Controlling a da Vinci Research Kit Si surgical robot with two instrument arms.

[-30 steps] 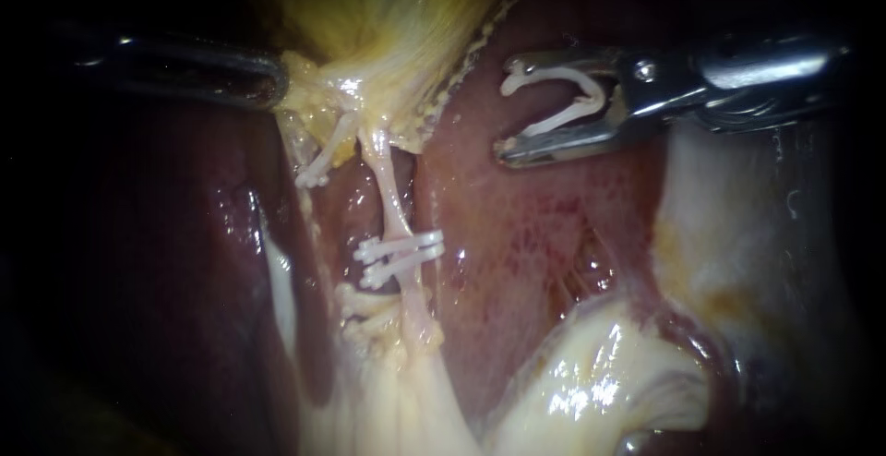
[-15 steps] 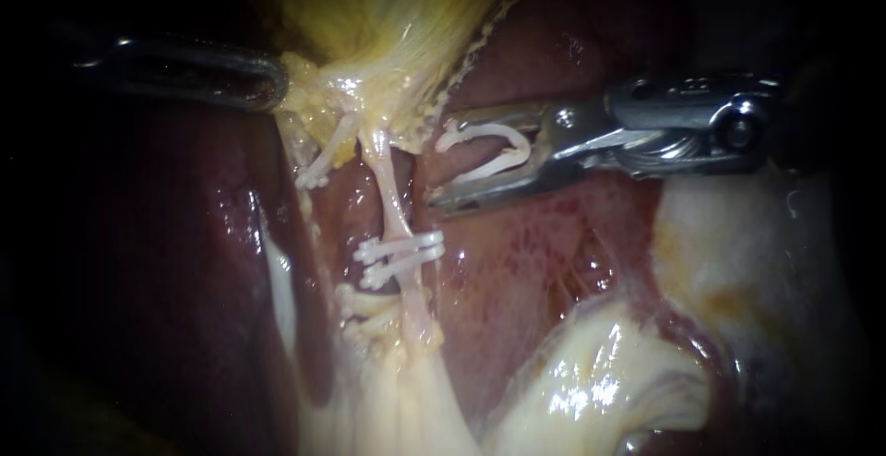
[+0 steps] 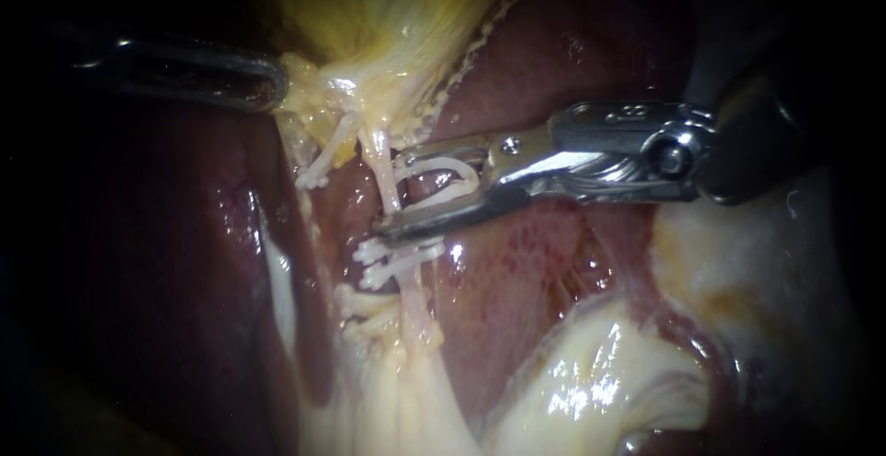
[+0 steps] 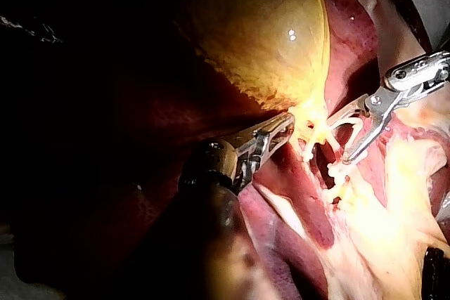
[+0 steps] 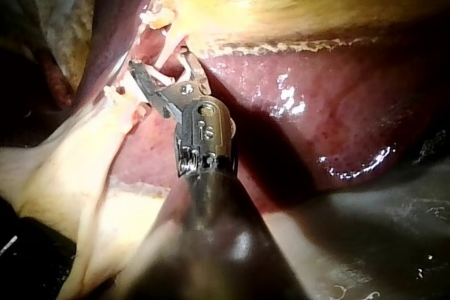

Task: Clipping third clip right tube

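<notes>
This is a surgical practice bench: a glossy dark-red liver (image 5: pixel 337 124) and a swollen yellow-green gallbladder (image 4: pixel 260 26) lie loose, outside any body, on a wet grey surface (image 5: pixel 380 244), while a slim steel right instrument (image 3: pixel 390 190) carries a white plastic clip (image 3: pixel 474 179) between its jaws.

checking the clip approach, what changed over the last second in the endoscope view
The right instrument, silver jaws carrying an open white plastic clip, moved leftward until jaws and clip reach the thin pale right tube, just above its two closed white clips. The left instrument and those clips stayed put.
</notes>
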